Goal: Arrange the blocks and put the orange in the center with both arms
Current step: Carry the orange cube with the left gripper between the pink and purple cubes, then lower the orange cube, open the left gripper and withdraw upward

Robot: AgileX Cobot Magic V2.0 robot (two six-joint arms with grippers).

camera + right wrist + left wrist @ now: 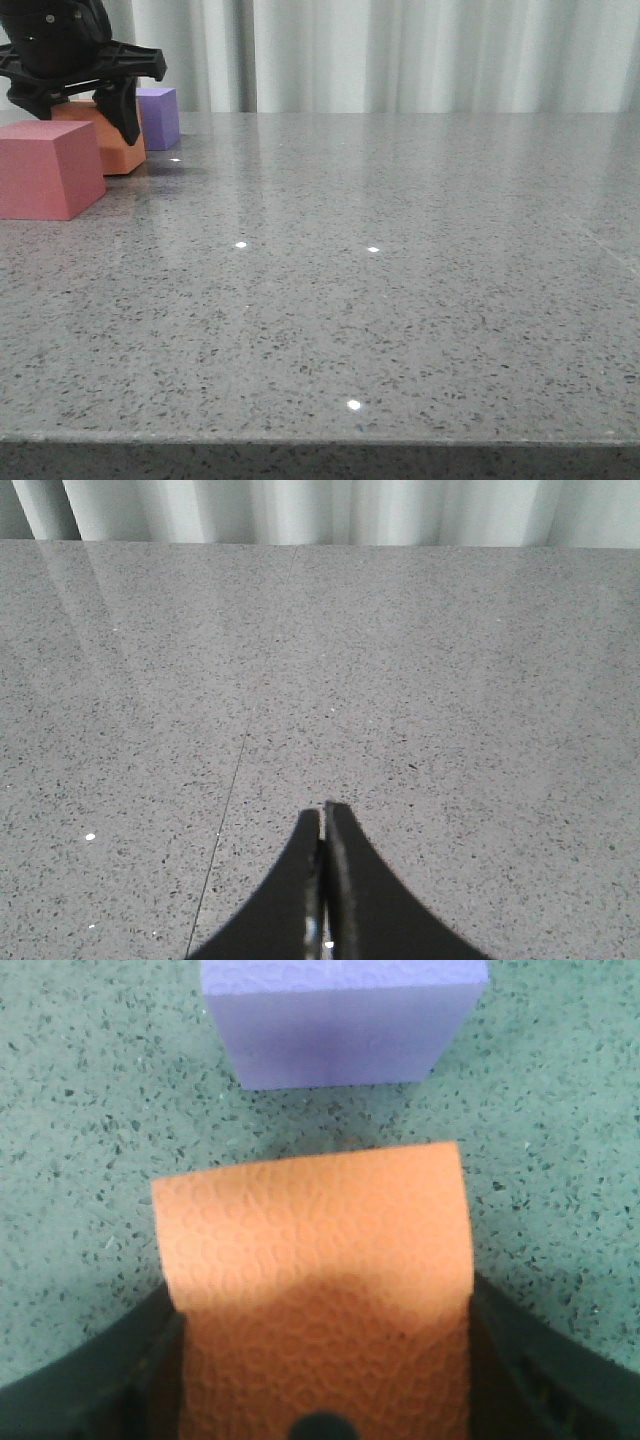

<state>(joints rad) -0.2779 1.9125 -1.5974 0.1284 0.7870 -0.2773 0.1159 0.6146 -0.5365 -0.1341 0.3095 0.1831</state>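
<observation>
The orange cube [116, 150] stands at the far left of the table, between the pink-red cube [45, 166] in front of it and the purple cube [160, 115] behind it. My left gripper [80, 108] is down over the orange cube, one black finger on each side. In the left wrist view the fingers press both sides of the orange cube [315, 1240], and the purple cube [340, 1020] lies just beyond it with a small gap. My right gripper [323, 815] is shut and empty over bare table; it is not in the front view.
The grey speckled table [400, 300] stretches to the right of the cubes, with its front edge near the bottom of the front view. A pale curtain [400, 50] hangs behind the table's far edge.
</observation>
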